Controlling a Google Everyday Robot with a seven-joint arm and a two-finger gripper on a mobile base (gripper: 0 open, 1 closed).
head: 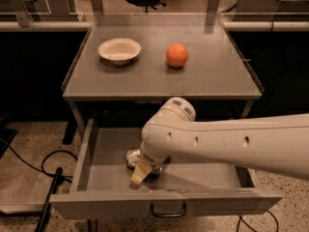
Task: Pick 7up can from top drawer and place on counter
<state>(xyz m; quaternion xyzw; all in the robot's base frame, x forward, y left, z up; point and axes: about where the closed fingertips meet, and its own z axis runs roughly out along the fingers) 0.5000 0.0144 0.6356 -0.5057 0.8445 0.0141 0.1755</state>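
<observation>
The top drawer [96, 178] is pulled open below the counter [203, 76]; its dark handle [168, 210] is on the front panel. The 7up can [133, 157] lies on the drawer floor near the middle, and only its shiny end and a bit of its label show. My gripper [141, 170] reaches down into the drawer right at the can, over its right side. My white arm hides most of the can and the drawer's right half.
On the counter stand a white bowl [119, 50] at the back left and an orange [177, 55] at the back middle. Black cables [48, 170] lie on the floor left of the drawer. Other benches stand behind the counter.
</observation>
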